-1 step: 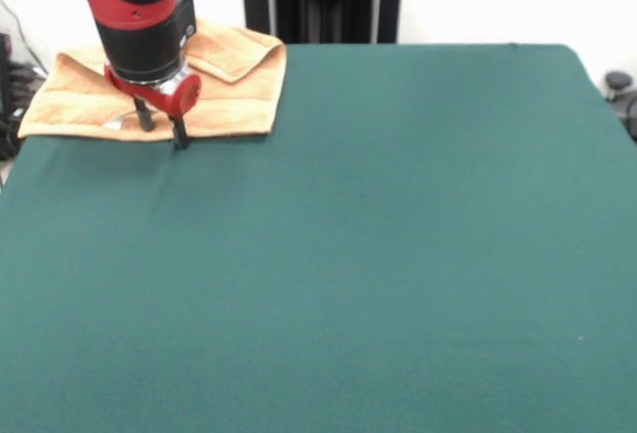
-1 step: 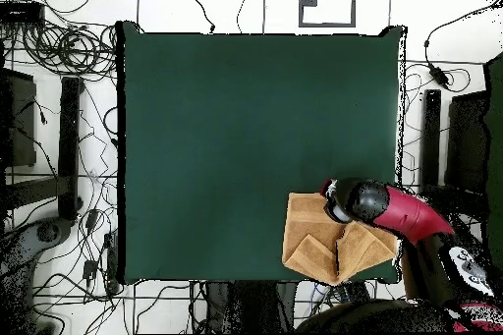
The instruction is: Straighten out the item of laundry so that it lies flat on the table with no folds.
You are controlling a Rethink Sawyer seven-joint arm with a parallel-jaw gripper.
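The gripper (image 1: 161, 126) hangs low over the towel (image 1: 234, 95), its two dark fingers (image 1: 180, 132) set a little apart with nothing visible between them, so it looks released rather than clamped on the cloth. One fingertip comes down right at the towel's front hem, the other just behind it on the terry surface (whether either one presses into the fabric I cannot tell). The towel spreads out to both sides of the gripper and behind it, sitting in the corner of the green table (image 1: 378, 254). It is not flat: beyond the gripper a flap is folded over onto the rest, and from the overhead view the towel (image 2: 312, 252) shows two overlapping folded flaps beside the gripper (image 2: 332, 203). The arm (image 2: 403, 211) covers part of the cloth there, and one edge of the towel hangs past the table's (image 2: 246, 135) edge.
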